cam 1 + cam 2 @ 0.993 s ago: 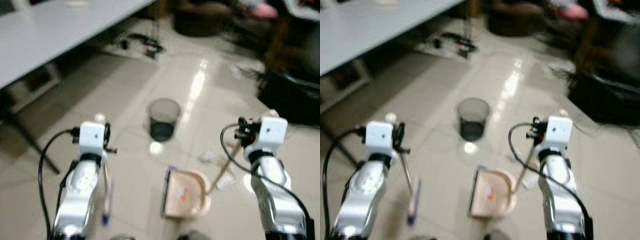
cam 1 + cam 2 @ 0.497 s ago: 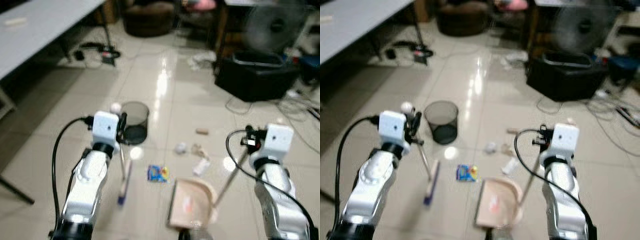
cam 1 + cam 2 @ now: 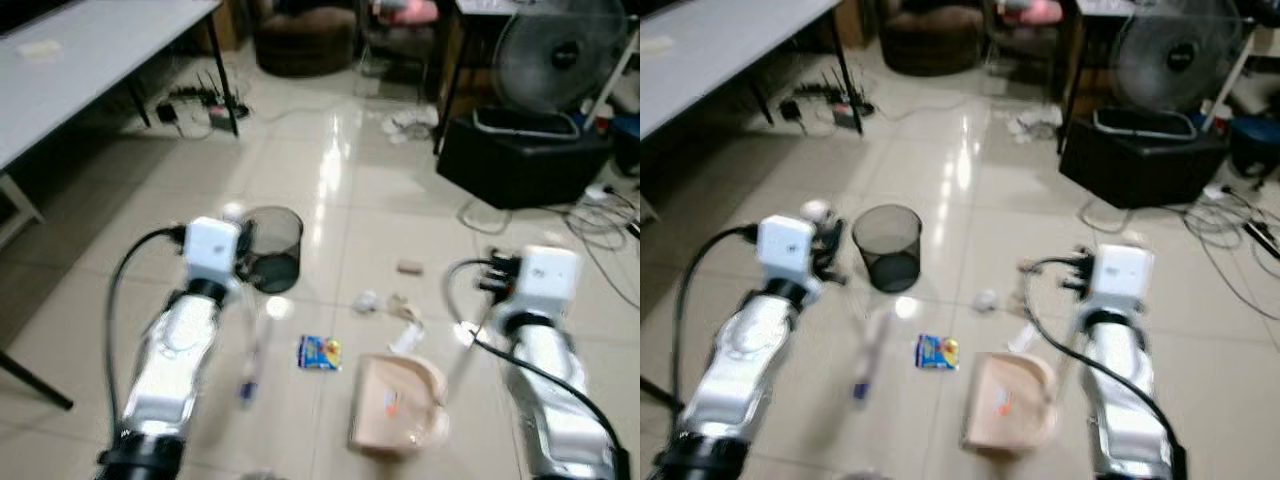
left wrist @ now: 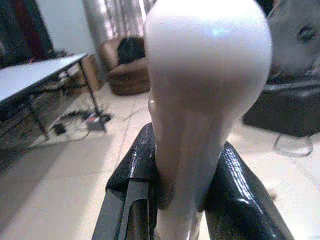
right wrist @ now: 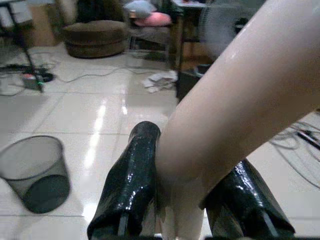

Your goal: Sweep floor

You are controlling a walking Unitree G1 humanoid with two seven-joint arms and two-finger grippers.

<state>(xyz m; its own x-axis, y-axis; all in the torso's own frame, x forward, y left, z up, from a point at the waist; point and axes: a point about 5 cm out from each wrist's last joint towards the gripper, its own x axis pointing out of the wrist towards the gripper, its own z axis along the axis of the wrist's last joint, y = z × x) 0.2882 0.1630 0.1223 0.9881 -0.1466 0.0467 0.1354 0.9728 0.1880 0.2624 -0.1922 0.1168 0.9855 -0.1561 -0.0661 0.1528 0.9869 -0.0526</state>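
We see the left gripper closed on the pale, rounded top of the broom handle, which sits squarely between its two black fingers and rises above their tips. From the head views the broom runs down from that grip to the tiled floor, its blue-tipped head resting on the tiles just in front of the left arm, though blur hides its detail. The right gripper is clamped on the thick, pale dustpan handle, which is pressed between its fingers and slants away across the wrist view. The beige dustpan lies on the floor between the two arms, nearer the right one. Just beside its left edge lies a blue and yellow wrapper. Beyond the pan, some pale scraps of litter are scattered on the tiles, with a small brownish piece a little farther out. A dark mesh wastebasket stands upright near the left wrist. A grey desk runs along the left, and a black bin and a fan stand at the far right.
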